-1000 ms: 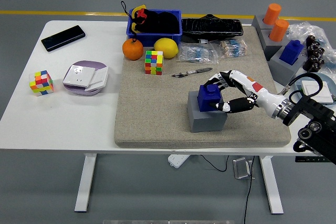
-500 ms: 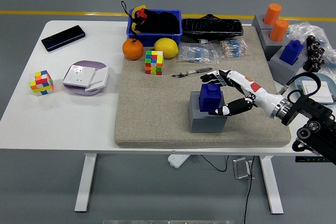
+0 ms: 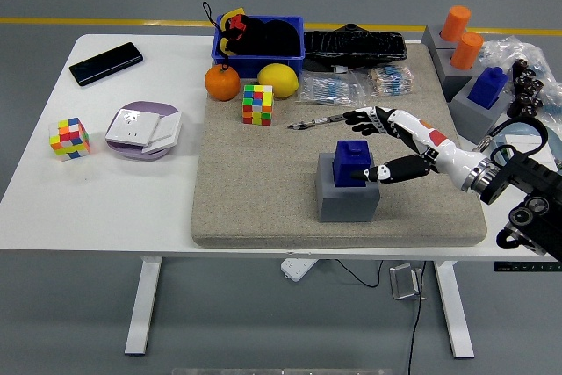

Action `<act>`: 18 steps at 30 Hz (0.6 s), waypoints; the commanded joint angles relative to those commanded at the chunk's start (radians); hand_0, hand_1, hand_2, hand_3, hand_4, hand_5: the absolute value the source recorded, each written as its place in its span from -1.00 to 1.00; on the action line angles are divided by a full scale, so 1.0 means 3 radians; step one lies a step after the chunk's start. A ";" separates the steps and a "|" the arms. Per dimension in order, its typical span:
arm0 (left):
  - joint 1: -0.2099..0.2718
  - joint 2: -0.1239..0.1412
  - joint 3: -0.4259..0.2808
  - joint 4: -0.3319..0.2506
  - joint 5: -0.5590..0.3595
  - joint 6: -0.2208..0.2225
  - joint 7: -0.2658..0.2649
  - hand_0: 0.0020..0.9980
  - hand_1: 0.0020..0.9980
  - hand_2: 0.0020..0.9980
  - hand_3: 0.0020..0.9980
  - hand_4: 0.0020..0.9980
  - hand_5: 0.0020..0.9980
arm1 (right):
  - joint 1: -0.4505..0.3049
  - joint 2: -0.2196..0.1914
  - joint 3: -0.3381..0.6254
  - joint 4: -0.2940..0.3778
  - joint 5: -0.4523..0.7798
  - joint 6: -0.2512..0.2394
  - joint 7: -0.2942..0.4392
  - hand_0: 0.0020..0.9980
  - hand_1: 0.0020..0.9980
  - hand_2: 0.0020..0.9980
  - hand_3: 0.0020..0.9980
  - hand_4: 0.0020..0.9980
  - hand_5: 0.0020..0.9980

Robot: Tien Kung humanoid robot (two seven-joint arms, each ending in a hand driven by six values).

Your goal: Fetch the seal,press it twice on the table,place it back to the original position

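The blue seal (image 3: 353, 162) stands upright in its grey block holder (image 3: 346, 190) on the grey felt mat (image 3: 263, 182), right of the mat's middle. My right hand (image 3: 376, 141) hovers just right of the seal, fingers spread above and behind it, thumb low beside the holder's top. It is open and holds nothing; the thumb tip sits very close to the seal's right side. My left arm is out of view.
A Rubik's cube (image 3: 257, 104), pen (image 3: 320, 121), orange (image 3: 222, 82), lemon (image 3: 277, 80) and blue bin (image 3: 258, 42) lie behind. More grey holders with orange (image 3: 455, 24) and blue seals (image 3: 487, 87) stand at the right. Phone, second cube and a purple dish lie left.
My right hand has let go of the blue seal and drawn back to the right and up, its fingers spreading. The seal stays upright in its grey holder.
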 joint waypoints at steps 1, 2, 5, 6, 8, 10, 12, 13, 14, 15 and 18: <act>-0.0001 0.0000 0.0000 -0.0001 0.0000 -0.0001 0.0000 0.49 0.39 0.37 0.50 0.36 -0.40 | -0.0018 -0.0015 0.0073 0.0025 -0.0013 0.0007 -0.0008 0.75 0.72 0.75 0.77 1.00 -0.17; -0.0002 0.0000 0.0001 0.0000 -0.0001 0.0000 0.0000 0.49 0.39 0.37 0.50 0.36 -0.40 | -0.0033 -0.0026 0.0133 0.0041 -0.0025 0.0014 -0.0015 0.75 0.72 0.75 0.77 1.00 -0.17; -0.0005 0.0003 0.0000 0.0001 -0.0002 0.0000 0.0000 0.49 0.39 0.36 0.50 0.36 -0.40 | -0.0085 -0.0059 0.0316 0.0058 -0.0055 0.0035 -0.0041 0.79 0.76 0.77 0.79 1.00 -0.10; -0.0007 0.0005 -0.0002 0.0000 -0.0002 0.0000 0.0000 0.49 0.39 0.36 0.50 0.36 -0.40 | -0.0108 -0.0073 0.0394 0.0050 -0.0065 0.0045 -0.0055 0.79 0.76 0.77 0.79 1.00 -0.10; -0.0009 0.0006 -0.0004 0.0000 -0.0002 0.0001 -0.0001 0.49 0.39 0.36 0.50 0.36 -0.40 | -0.0148 -0.0099 0.0502 0.0028 -0.0050 0.0057 -0.0077 0.79 0.76 0.77 0.79 1.00 -0.10; -0.0008 0.0005 0.0000 0.0003 -0.0008 0.0000 0.0001 0.49 0.40 0.37 0.50 0.36 -0.40 | -0.0201 -0.0126 0.0624 -0.0002 -0.0007 0.0070 -0.0103 0.80 0.78 0.78 0.79 1.00 0.14; -0.0006 0.0005 -0.0003 0.0003 -0.0003 0.0001 0.0000 0.49 0.40 0.37 0.50 0.36 -0.40 | -0.0275 -0.0153 0.0756 -0.0034 0.0006 0.0068 -0.0119 0.80 0.78 0.78 0.79 1.00 0.14; -0.0007 0.0006 -0.0006 0.0002 -0.0001 0.0002 -0.0001 0.49 0.40 0.37 0.50 0.36 -0.40 | -0.0301 -0.0160 0.0807 -0.0043 0.0010 0.0065 -0.0125 0.80 0.78 0.78 0.79 1.00 0.14; -0.0008 0.0008 -0.0009 0.0001 0.0002 0.0002 -0.0001 0.49 0.40 0.37 0.50 0.36 -0.40 | -0.0338 -0.0168 0.0862 -0.0053 0.0014 0.0062 -0.0130 0.80 0.78 0.78 0.79 1.00 0.14; -0.0010 0.0009 -0.0012 0.0000 0.0006 0.0002 -0.0001 0.49 0.40 0.37 0.50 0.36 -0.40 | -0.0382 -0.0176 0.0935 -0.0065 0.0012 0.0059 -0.0135 0.80 0.78 0.78 0.79 1.00 0.14; -0.0013 0.0013 -0.0006 0.0003 0.0006 0.0004 -0.0001 0.49 0.40 0.37 0.50 0.36 -0.40 | -0.0538 -0.0197 0.1183 -0.0093 0.0030 0.0045 -0.0142 0.81 0.78 0.78 0.77 1.00 0.22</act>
